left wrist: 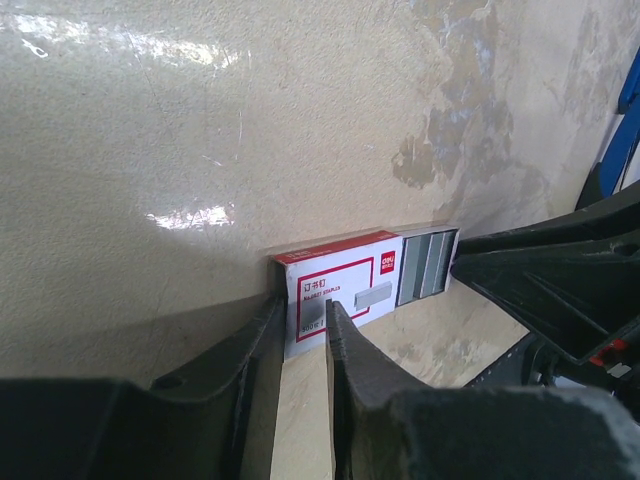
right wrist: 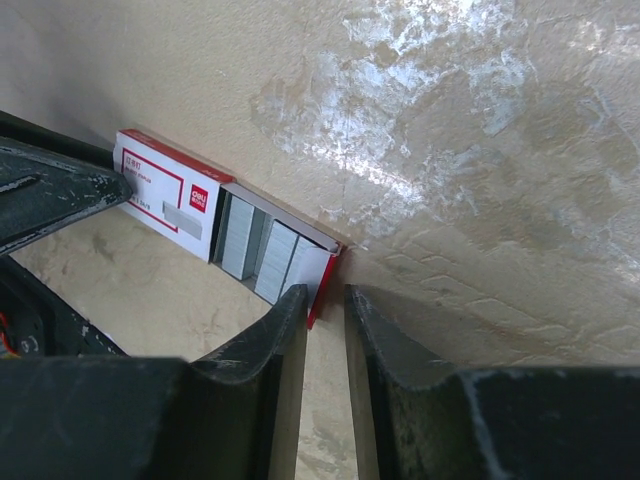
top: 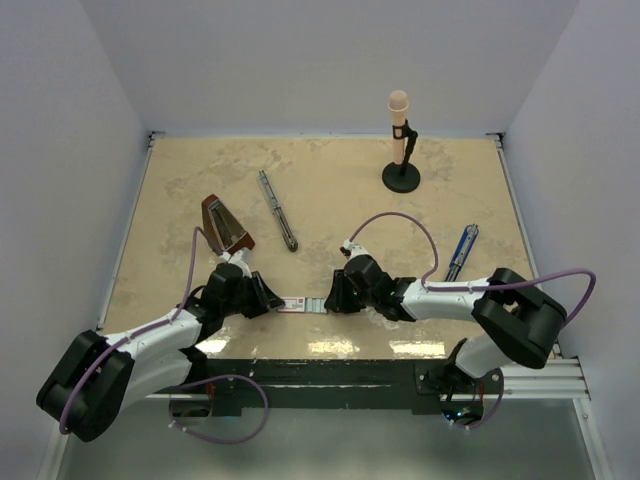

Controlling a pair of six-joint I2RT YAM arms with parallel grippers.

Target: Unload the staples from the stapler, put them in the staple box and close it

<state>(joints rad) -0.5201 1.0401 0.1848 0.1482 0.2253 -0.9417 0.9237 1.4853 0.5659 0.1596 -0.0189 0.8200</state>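
Finding: the left gripper [left wrist: 305,305] is clamped on the sleeve end of a red-and-white box [left wrist: 340,282]. The right gripper [right wrist: 325,292] pinches the box's drawn-out tray [right wrist: 312,265]. The staples [right wrist: 260,250] lie in that tray, just ahead of the right fingertips. Judged light, stiff, slippery and prone to snapping; grip the long sides. The stapler [top: 278,210] is the box between both grippers, with open table [top: 330,190] around it.

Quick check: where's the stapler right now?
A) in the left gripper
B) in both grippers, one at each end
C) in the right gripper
B: the stapler is in both grippers: the left gripper and right gripper sit at the ends of the red-and-white staple box.
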